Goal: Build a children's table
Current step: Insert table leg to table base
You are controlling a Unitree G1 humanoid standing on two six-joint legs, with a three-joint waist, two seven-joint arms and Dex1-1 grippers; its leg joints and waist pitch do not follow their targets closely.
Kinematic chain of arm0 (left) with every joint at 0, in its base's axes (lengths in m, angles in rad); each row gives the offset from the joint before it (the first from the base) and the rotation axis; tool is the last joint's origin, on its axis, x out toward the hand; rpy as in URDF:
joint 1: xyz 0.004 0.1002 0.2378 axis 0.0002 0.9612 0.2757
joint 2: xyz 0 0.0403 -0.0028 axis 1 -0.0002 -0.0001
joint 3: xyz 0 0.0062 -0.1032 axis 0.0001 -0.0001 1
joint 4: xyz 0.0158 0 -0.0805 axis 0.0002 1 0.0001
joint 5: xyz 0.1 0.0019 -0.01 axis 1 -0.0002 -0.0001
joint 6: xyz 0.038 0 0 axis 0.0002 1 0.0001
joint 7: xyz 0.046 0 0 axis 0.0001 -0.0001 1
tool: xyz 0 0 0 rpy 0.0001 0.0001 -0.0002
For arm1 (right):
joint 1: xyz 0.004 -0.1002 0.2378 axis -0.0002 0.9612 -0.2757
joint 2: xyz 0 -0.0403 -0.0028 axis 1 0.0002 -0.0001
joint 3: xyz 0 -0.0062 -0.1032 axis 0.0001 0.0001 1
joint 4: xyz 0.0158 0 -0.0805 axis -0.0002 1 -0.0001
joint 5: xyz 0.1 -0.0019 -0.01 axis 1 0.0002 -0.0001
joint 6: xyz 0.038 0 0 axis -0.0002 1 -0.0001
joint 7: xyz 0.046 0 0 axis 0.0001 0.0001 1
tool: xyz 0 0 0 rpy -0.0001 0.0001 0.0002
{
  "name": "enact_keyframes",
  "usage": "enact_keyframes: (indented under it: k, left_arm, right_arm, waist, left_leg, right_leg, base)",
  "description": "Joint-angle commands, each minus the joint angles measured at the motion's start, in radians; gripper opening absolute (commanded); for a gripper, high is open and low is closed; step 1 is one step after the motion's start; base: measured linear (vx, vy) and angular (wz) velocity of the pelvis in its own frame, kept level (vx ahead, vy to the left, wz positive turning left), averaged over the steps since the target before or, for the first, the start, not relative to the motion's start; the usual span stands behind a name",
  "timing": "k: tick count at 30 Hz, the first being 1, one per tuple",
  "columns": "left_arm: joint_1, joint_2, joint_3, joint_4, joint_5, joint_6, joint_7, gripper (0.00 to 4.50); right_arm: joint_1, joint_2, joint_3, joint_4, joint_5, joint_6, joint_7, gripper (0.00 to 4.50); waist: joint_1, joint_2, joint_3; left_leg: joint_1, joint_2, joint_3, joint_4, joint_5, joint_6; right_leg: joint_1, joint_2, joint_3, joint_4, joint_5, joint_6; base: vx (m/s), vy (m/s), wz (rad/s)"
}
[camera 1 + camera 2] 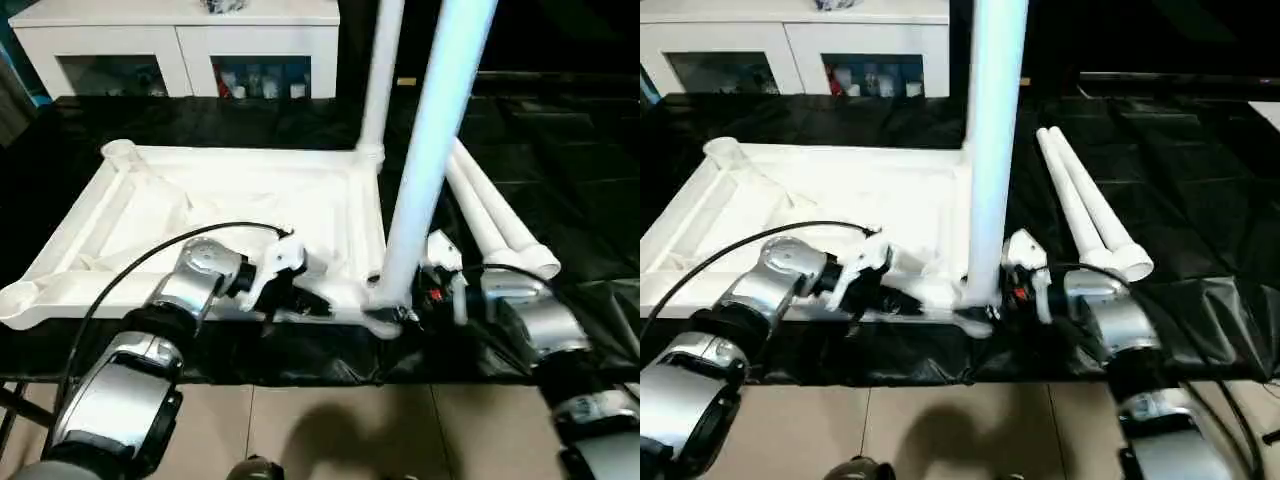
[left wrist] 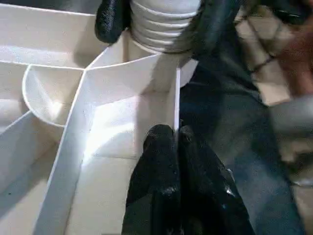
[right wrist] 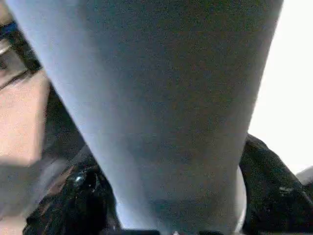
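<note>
**A:** Since the white plastic rectangular table top (image 1: 230,215) lies upside down on the black sheet (image 1: 560,170), ribs up, you can count everything easily. I get four white tubular legs total. Two stand upright in corner sockets: the near leg (image 1: 430,150) in the near right corner and the far leg (image 1: 380,75) in the far right corner. Two loose legs (image 1: 495,215) lie side by side on the sheet just right of the top, touching each other.

**B:** Sockets left over?

**A:** Two, both on the left side: the far left socket (image 1: 120,152) and the near left socket (image 1: 18,300).

**B:** And the grippers?

**A:** Two. Left gripper (image 2: 176,139) has its black fingers pinched together on a thin upright rib (image 2: 176,100) right next to the near leg's socket. Right gripper (image 1: 1012,295) has its black fingers either side of the near leg's base; in the left wrist view they sit at the ridged end (image 2: 161,24). Can't tell whether they actually press it.

**B:** Background?

**A:** One white glass-door cabinet (image 1: 180,45) behind the sheet.
</note>
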Motion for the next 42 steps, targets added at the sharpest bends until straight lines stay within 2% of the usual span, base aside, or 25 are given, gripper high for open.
enact_keyframes:
  k: [1, 2, 3, 5, 7, 8, 9, 11, 12, 14, 15, 16, 18, 22, 25, 29, 31, 33, 37, 42]
  left_arm:
    - [-0.052, -0.055, 0.036, 0.022, -0.006, 0.040, 0.148, 0.00]
    - [-0.067, -0.071, 0.049, 0.039, -0.003, 0.058, 0.222, 0.00]
    - [-0.086, -0.096, 0.062, 0.061, 0.000, 0.084, 0.312, 0.00]
    - [-0.095, -0.111, 0.067, 0.072, 0.002, 0.099, 0.360, 0.00]
    - [-0.107, -0.146, 0.080, 0.087, 0.000, 0.116, 0.462, 0.00]
    - [-0.108, -0.150, 0.081, 0.088, 0.000, 0.117, 0.472, 0.00]
    - [-0.113, -0.179, 0.085, 0.096, -0.003, 0.120, 0.523, 0.00]
    - [-0.114, -0.192, 0.086, 0.097, -0.006, 0.118, 0.537, 0.00]
    - [-0.116, -0.200, 0.087, 0.101, -0.006, 0.116, 0.547, 0.00]
    - [-0.109, -0.210, 0.070, 0.100, 0.013, 0.090, 0.542, 0.00]
    - [-0.100, -0.213, 0.065, 0.095, 0.019, 0.081, 0.533, 0.00]
    - [-0.098, -0.213, 0.067, 0.094, 0.017, 0.082, 0.531, 0.00]
    - [-0.092, -0.207, 0.062, 0.089, 0.020, 0.074, 0.521, 0.00]
    - [-0.086, -0.187, 0.057, 0.085, 0.022, 0.047, 0.504, 0.00]
    - [-0.073, -0.167, 0.051, 0.075, 0.021, 0.010, 0.444, 0.00]
    - [-0.056, -0.141, 0.040, 0.058, 0.015, -0.015, 0.353, 0.00]
    - [-0.033, -0.101, 0.017, 0.032, 0.006, -0.048, 0.207, 0.00]
    - [-0.026, -0.089, 0.013, 0.023, -0.004, -0.050, 0.159, 0.00]
    - [-0.019, -0.071, 0.009, 0.006, -0.021, -0.052, 0.088, 0.00]
    - [-0.006, -0.023, -0.012, -0.019, -0.017, -0.075, -0.040, 0.00]
  right_arm:
    - [-0.022, 0.062, -0.011, 0.036, 0.002, 0.004, -0.133, 2.78]
    - [-0.031, 0.085, -0.028, 0.062, -0.008, -0.008, -0.217, 2.77]
    - [-0.043, 0.119, -0.048, 0.101, -0.023, -0.030, -0.339, 2.76]
    - [-0.048, 0.140, -0.057, 0.120, -0.029, -0.039, -0.400, 2.76]
    - [-0.058, 0.184, -0.073, 0.152, -0.050, -0.044, -0.534, 2.75]
    - [-0.060, 0.190, -0.076, 0.157, -0.052, -0.043, -0.550, 2.75]
    - [-0.075, 0.233, -0.099, 0.188, -0.060, -0.045, -0.670, 2.75]
    - [-0.082, 0.251, -0.108, 0.201, -0.062, -0.053, -0.711, 2.75]
    - [-0.088, 0.262, -0.114, 0.213, -0.065, -0.062, -0.736, 2.75]
    - [-0.101, 0.282, -0.121, 0.239, -0.069, -0.099, -0.761, 2.75]
    - [-0.110, 0.296, -0.135, 0.249, -0.055, -0.122, -0.762, 3.31]
    - [-0.111, 0.299, -0.138, 0.250, -0.050, -0.127, -0.760, 3.31]
    - [-0.112, 0.301, -0.137, 0.249, -0.047, -0.130, -0.742, 3.52]
    - [-0.112, 0.289, -0.127, 0.249, -0.055, -0.133, -0.688, 3.85]
    - [-0.108, 0.258, -0.111, 0.248, -0.068, -0.148, -0.619, 4.13]
    - [-0.097, 0.216, -0.091, 0.233, -0.066, -0.156, -0.506, 4.13]
    - [-0.076, 0.155, -0.047, 0.190, -0.059, -0.163, -0.331, 4.13]
    - [-0.068, 0.136, -0.036, 0.172, -0.051, -0.155, -0.265, 4.13]
    - [-0.052, 0.103, -0.014, 0.128, -0.032, -0.122, -0.139, 4.13]
    - [-0.028, 0.020, 0.067, 0.054, -0.034, -0.059, 0.086, 4.13]
  waist:
    - [-0.002, -0.009, -0.074]
    - [-0.005, -0.012, -0.073]
    - [-0.008, -0.010, -0.073]
    - [-0.015, -0.012, -0.072]
    - [-0.019, -0.011, -0.073]
    - [-0.020, -0.012, -0.076]
    - [-0.022, -0.013, -0.079]
    - [-0.026, -0.009, -0.080]
    - [-0.026, -0.011, -0.080]
    - [-0.025, -0.008, -0.079]
    - [-0.026, -0.006, -0.079]
    - [-0.027, -0.006, -0.077]
    - [-0.027, -0.007, -0.076]
    - [-0.027, -0.009, -0.077]
    - [-0.027, -0.008, -0.077]
    - [-0.025, -0.009, -0.078]
    - [-0.019, -0.010, -0.077]
    - [-0.016, -0.008, -0.077]
    - [-0.016, -0.007, -0.076]
    - [-0.012, -0.007, -0.076]
  left_leg:
    - [0.027, 0.067, -0.033, -0.073, -0.274, 0.027]
    - [0.029, 0.066, -0.033, -0.074, -0.275, 0.019]
    - [0.030, 0.066, -0.035, -0.075, -0.278, 0.009]
    - [0.031, 0.062, -0.037, -0.076, -0.287, -0.005]
    - [0.027, 0.060, -0.035, -0.074, -0.271, 0.003]
    - [0.026, 0.059, -0.034, -0.073, -0.251, 0.014]
    - [0.024, 0.058, -0.033, -0.071, -0.227, 0.029]
    - [0.022, 0.056, -0.033, -0.070, -0.207, 0.036]
    - [0.020, 0.054, -0.031, -0.068, -0.190, 0.053]
    - [0.021, 0.055, -0.031, -0.068, -0.195, 0.063]
    - [0.022, 0.056, -0.031, -0.069, -0.208, 0.063]
    - [0.022, 0.057, -0.032, -0.070, -0.218, 0.059]
    - [0.024, 0.058, -0.033, -0.073, -0.247, 0.053]
    - [0.023, 0.060, -0.032, -0.074, -0.238, 0.057]
    - [0.020, 0.059, -0.031, -0.072, -0.234, 0.064]
    - [0.016, 0.060, -0.029, -0.068, -0.216, 0.078]
    - [0.017, 0.061, -0.029, -0.067, -0.216, 0.089]
    - [0.017, 0.065, -0.029, -0.068, -0.216, 0.097]
    - [0.021, 0.069, -0.031, -0.072, -0.245, 0.081]
    - [0.020, 0.068, -0.031, -0.071, -0.241, 0.081]
  right_leg:
    - [0.041, -0.077, 0.045, -0.076, -0.291, -0.247]
    - [0.038, -0.077, 0.045, -0.077, -0.300, -0.243]
    - [0.037, -0.078, 0.046, -0.079, -0.311, -0.238]
    - [0.036, -0.080, 0.045, -0.083, -0.329, -0.230]
    - [0.038, -0.078, 0.047, -0.082, -0.306, -0.227]
    - [0.041, -0.076, 0.046, -0.080, -0.272, -0.229]
    - [0.043, -0.075, 0.046, -0.076, -0.229, -0.236]
    - [0.043, -0.073, 0.046, -0.073, -0.197, -0.243]
    - [0.047, -0.073, 0.045, -0.071, -0.169, -0.247]
    - [0.046, -0.074, 0.044, -0.073, -0.173, -0.248]
    - [0.046, -0.074, 0.044, -0.076, -0.187, -0.246]
    - [0.046, -0.073, 0.043, -0.076, -0.198, -0.246]
    - [0.046, -0.074, 0.044, -0.079, -0.229, -0.241]
    - [0.047, -0.072, 0.044, -0.074, -0.189, -0.247]
    - [0.049, -0.073, 0.043, -0.074, -0.191, -0.249]
    - [0.052, -0.072, 0.041, -0.071, -0.177, -0.254]
    - [0.053, -0.073, 0.040, -0.071, -0.182, -0.260]
    - [0.051, -0.074, 0.042, -0.069, -0.169, -0.264]
    - [0.047, -0.072, 0.043, -0.068, -0.190, -0.273]
    - [0.049, -0.076, 0.044, -0.068, -0.186, -0.277]
  base:
    - [0.000, 0.000, 0.00]
    - [0.000, 0.000, 0.00]
    - [0.000, 0.000, 0.00]
    - [0.000, 0.000, 0.00]
    - [0.000, 0.000, 0.00]
    - [0.000, 0.000, 0.00]
    - [0.000, 0.000, 0.00]
    - [0.000, 0.000, 0.00]
    - [0.000, 0.000, 0.00]
    - [0.000, 0.000, 0.00]
    - [0.000, 0.000, 0.00]
    - [0.000, 0.000, 0.00]
    - [0.000, 0.000, 0.00]
    - [0.000, 0.000, 0.00]
    - [0.000, 0.000, 0.00]
    - [0.000, 0.000, 0.00]
    - [0.000, 0.000, 0.00]
    - [0.000, 0.000, 0.00]
    - [0.000, 0.000, 0.00]
    - [0.000, 0.000, 0.00]
